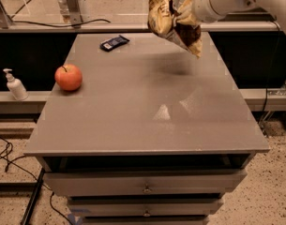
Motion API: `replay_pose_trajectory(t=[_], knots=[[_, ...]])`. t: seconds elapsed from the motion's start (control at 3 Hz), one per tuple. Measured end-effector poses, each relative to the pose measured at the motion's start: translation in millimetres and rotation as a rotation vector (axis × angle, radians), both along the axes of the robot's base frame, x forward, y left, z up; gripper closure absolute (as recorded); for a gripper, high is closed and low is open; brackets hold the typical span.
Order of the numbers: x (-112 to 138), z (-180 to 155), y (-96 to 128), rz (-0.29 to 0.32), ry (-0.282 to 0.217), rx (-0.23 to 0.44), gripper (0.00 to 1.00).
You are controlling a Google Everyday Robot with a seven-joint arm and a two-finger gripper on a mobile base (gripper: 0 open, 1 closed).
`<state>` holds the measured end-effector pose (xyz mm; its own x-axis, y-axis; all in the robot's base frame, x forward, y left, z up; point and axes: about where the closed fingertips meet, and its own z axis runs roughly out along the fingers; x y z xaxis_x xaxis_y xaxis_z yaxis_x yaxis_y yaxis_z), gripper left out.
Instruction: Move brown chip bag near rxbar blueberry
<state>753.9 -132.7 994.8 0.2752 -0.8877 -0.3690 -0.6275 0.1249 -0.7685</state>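
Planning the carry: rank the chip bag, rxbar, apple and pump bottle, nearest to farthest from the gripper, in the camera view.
1. brown chip bag, held in the gripper, top right.
2. rxbar blueberry, back left.
3. apple, left side.
4. pump bottle, far left.

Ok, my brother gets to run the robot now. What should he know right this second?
The gripper is shut on the brown chip bag, holding it in the air over the far right of the table.
The rxbar blueberry lies flat near the far edge, left of the bag.
Done: bag is off the table.
Left: carry it left, set it down beside the bar, let go.
The apple sits by the left edge, out of the way.
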Motion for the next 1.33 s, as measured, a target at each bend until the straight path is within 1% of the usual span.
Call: replay_pose_trajectory(t=[0.33, 0.67, 1.0, 1.33], knots=[[19.1, 7.2, 49.8, 0.105, -0.062, -0.021, 1.0], [22.6, -12.7, 99.4, 0.208, -0.052, -0.036, 1.0], [29.6, -35.2, 138.8, 0.274, -0.058, -0.067, 1.0], [44.9, -45.8, 164.6, 0.326, -0.101, -0.119, 1.0]])
